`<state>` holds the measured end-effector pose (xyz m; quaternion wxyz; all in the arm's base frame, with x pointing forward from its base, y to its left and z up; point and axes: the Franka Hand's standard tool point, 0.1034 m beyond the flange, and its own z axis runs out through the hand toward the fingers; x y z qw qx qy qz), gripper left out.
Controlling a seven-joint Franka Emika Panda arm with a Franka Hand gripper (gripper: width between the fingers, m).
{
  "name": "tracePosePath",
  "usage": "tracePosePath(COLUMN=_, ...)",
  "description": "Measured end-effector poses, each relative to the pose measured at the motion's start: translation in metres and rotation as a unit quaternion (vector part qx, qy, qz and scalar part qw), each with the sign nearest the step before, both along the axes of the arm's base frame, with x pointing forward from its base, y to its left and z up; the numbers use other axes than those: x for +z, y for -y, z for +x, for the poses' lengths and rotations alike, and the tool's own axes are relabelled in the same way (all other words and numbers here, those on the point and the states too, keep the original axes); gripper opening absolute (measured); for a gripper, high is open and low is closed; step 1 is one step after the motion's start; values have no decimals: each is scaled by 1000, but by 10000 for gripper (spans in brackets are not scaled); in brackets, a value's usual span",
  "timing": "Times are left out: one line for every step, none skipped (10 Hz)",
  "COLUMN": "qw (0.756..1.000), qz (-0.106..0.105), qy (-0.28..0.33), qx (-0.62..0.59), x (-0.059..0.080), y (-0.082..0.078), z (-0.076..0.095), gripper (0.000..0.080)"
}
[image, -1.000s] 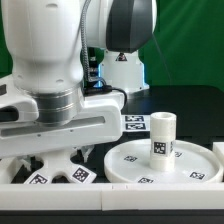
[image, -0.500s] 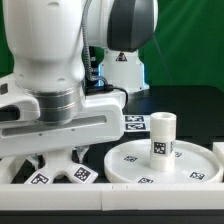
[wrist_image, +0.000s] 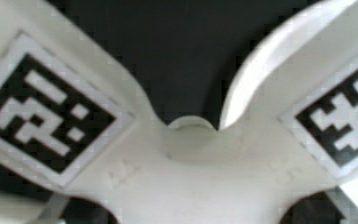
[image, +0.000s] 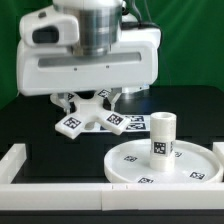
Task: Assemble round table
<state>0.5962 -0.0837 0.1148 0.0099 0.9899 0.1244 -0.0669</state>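
The large rimmed round disc (image: 132, 165) lies on the black table at the exterior view's right front. The short cylindrical leg (image: 162, 135) stands upright on its central hub. My gripper (image: 92, 101) is shut on the small cross-shaped foot (image: 88, 117) and holds it in the air, to the left of the disc and behind it. In the wrist view the foot (wrist_image: 179, 165) fills the picture, with a tag on each of two arms. My fingertips are hidden by the hand and the foot.
A long white border rail (image: 60, 192) runs along the table's front, and another (image: 12, 160) along the exterior view's left side. The marker board (image: 138, 123) lies flat behind the disc, partly hidden by the foot.
The arm has risen and swung toward the exterior view's right and back, carrying the foot up from low at the front left. The disc and leg have not moved.
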Motion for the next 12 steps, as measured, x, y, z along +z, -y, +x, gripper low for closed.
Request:
tracePosePath(qw=1000, qz=6, qy=29, qx=0, x=-4, y=1, z=2, gripper=446)
tracePosePath(qw=998, qz=11, qy=62, qx=0, x=-4, y=2, z=4, gripper=446)
tracePosePath(qw=996, qz=12, qy=86, qx=4, x=-4, y=3, z=6, gripper=446)
tracePosePath(qw=993, qz=15, qy=118, qx=-6, x=-1, y=1, z=7, gripper=446)
tracePosePath(qw=990, qz=27, qy=140, qx=-18, x=15, y=-17, z=1, gripper=446)
tracePosePath(qw=985, qz=36, qy=167, qx=-29, x=26, y=-37, z=-12, gripper=446)
tracePosePath(qw=986, qz=35, qy=162, qx=-36, x=31, y=-59, z=-19, gripper=446)
tracePosePath(qw=986, qz=29, qy=164, qx=-17, x=31, y=-70, z=-17, gripper=447)
tracePosePath(qw=986, qz=31, qy=162, qx=-20, x=29, y=-65, z=-18, gripper=447)
tracePosePath(qw=986, qz=31, qy=162, qx=-21, x=29, y=-64, z=-18, gripper=447)
tracePosePath(qw=986, qz=31, qy=162, qx=-20, x=28, y=-66, z=-19, gripper=448)
tracePosePath(qw=986, qz=32, qy=162, qx=-20, x=29, y=-68, z=-19, gripper=448)
